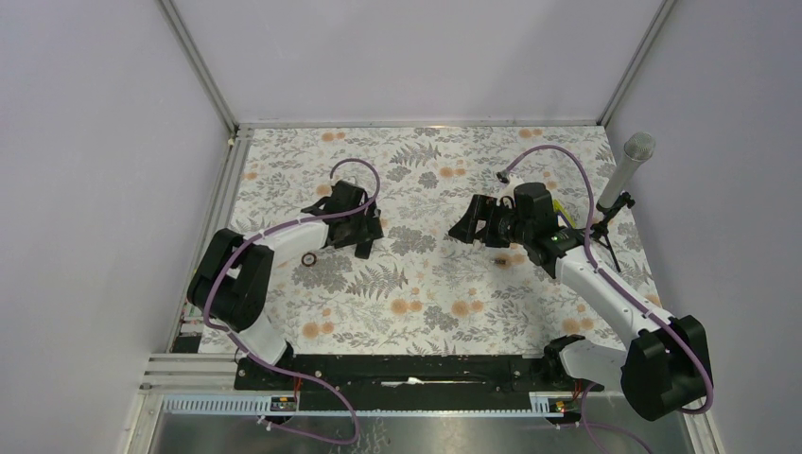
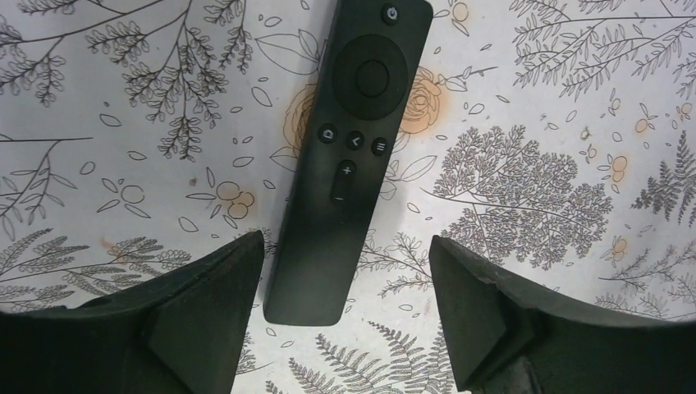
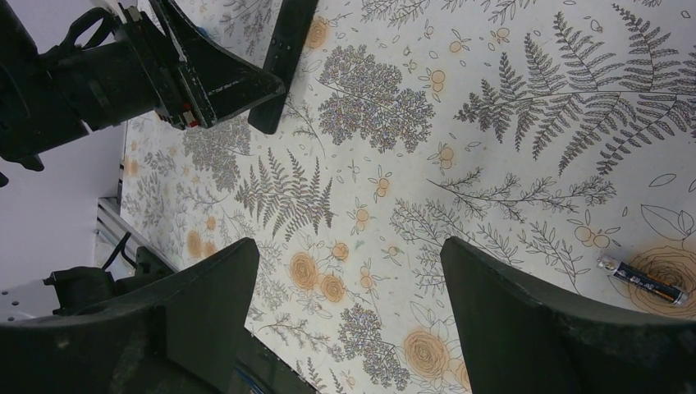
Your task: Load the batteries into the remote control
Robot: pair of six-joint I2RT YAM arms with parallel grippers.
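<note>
The remote control [image 2: 349, 164] is a slim black bar lying face up on the floral tabletop, its buttons showing. My left gripper [image 2: 346, 242] hangs open over its near end, which lies between the fingers, closer to the left finger [image 2: 222, 287]. In the top view the left gripper [image 1: 357, 230] covers most of the remote control [image 1: 365, 250]. One of the batteries [image 3: 644, 280], a slim dark-and-silver cylinder, lies on an orange flower to the right of my right gripper [image 3: 349, 254]. The right gripper [image 1: 470, 227] is open and holds nothing. A battery [image 1: 502, 261] shows as a small dark speck below it.
A grey-headed microphone [image 1: 632, 161] on a stand is at the right edge of the table. A small dark ring [image 1: 308, 257] lies on the tabletop left of the left gripper. Walls enclose the table on three sides. The remote control [image 3: 283, 57] and left gripper [image 3: 205, 74] show at the top left of the right wrist view.
</note>
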